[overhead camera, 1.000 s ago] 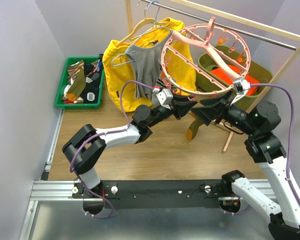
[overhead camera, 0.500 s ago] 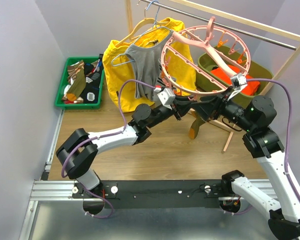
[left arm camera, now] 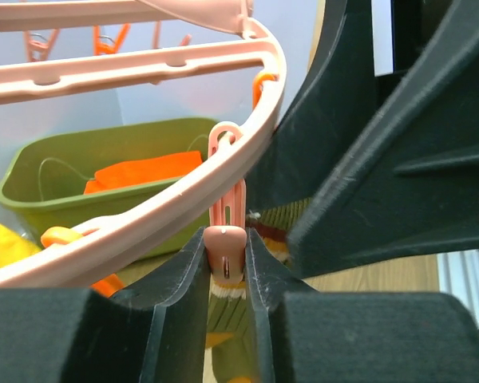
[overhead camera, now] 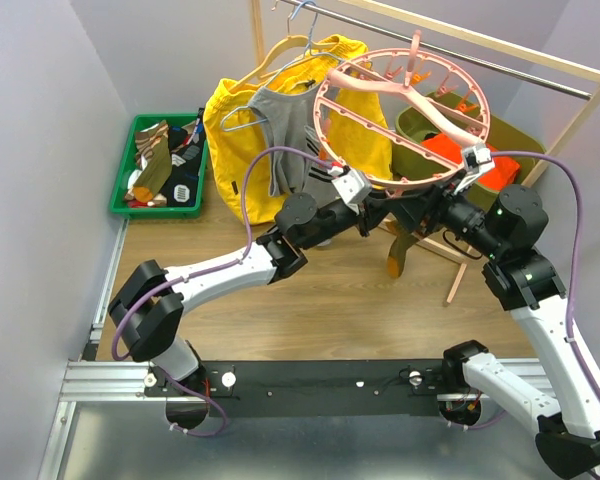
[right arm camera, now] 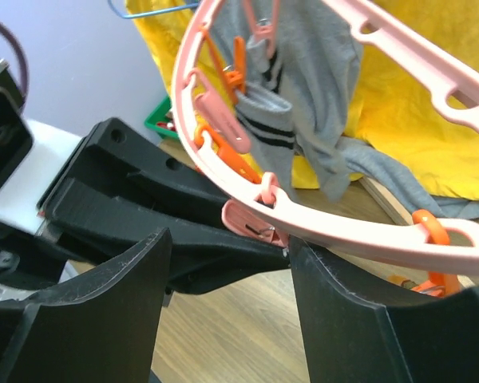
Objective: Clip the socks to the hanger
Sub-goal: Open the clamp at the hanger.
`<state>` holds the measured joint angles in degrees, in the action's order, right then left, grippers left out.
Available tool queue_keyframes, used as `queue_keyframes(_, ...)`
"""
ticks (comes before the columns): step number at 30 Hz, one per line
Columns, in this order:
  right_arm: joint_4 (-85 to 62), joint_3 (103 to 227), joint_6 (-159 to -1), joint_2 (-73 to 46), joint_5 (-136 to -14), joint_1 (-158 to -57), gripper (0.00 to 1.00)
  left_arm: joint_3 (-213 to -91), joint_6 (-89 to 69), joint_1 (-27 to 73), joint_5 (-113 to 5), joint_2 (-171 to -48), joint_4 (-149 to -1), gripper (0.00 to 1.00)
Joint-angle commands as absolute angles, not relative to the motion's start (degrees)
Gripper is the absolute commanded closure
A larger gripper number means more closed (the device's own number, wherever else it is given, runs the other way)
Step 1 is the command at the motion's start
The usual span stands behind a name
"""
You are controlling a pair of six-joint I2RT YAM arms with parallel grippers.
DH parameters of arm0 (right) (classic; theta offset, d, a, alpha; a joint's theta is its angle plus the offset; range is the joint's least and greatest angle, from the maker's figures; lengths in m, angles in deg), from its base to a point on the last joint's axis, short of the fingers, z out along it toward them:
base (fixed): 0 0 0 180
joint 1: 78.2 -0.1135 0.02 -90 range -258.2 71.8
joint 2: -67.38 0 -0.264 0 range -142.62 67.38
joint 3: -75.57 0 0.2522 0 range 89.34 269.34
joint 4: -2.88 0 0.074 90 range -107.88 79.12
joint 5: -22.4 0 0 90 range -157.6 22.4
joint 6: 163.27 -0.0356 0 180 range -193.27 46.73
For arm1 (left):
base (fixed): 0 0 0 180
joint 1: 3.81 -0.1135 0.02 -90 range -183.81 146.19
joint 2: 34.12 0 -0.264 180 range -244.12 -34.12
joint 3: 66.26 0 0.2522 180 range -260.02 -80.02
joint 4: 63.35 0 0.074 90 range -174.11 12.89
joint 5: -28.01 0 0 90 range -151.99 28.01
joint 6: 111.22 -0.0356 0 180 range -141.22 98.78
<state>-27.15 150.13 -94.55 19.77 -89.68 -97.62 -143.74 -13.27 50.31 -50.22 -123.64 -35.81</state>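
Note:
The pink ring hanger hangs tilted from the rail. My left gripper is shut on a pink clip under the ring's near rim. An olive-brown sock with orange patches hangs below that clip. Its cuff sits right at the clip's lower end; I cannot tell whether the clip grips it. My right gripper is open and empty, facing the left one, with the same clip and the ring just above its jaws. More socks lie in a green tray.
A yellow jacket and a grey shirt hang on thin hangers behind the ring. An olive bin with orange cloth stands at the back right. A wooden rack leg slants down beside my right arm.
My left gripper has stayed at the ring's rim and closed on the pink clip. My right gripper has moved slightly toward the back. The ring has swung left and tilted.

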Motion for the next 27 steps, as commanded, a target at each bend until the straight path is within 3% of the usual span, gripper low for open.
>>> queue_keyframes(1, -25.2, 151.8, -97.6, 19.6, -84.1, -97.7, 0.32, -145.6, -17.2, 52.2, -51.5, -121.5, -40.1, 0.90)
queue_keyframes(19, -24.5, 151.0, -100.1, 18.6, -85.0, -97.7, 0.37, -149.0, -20.6, 54.4, -53.0, -122.3, -44.6, 0.90)
queue_keyframes(27, -25.7, 150.5, -98.9, 18.9, -81.5, -97.7, 0.51, -150.6, -20.9, 55.2, -53.6, -122.4, -47.7, 0.90)
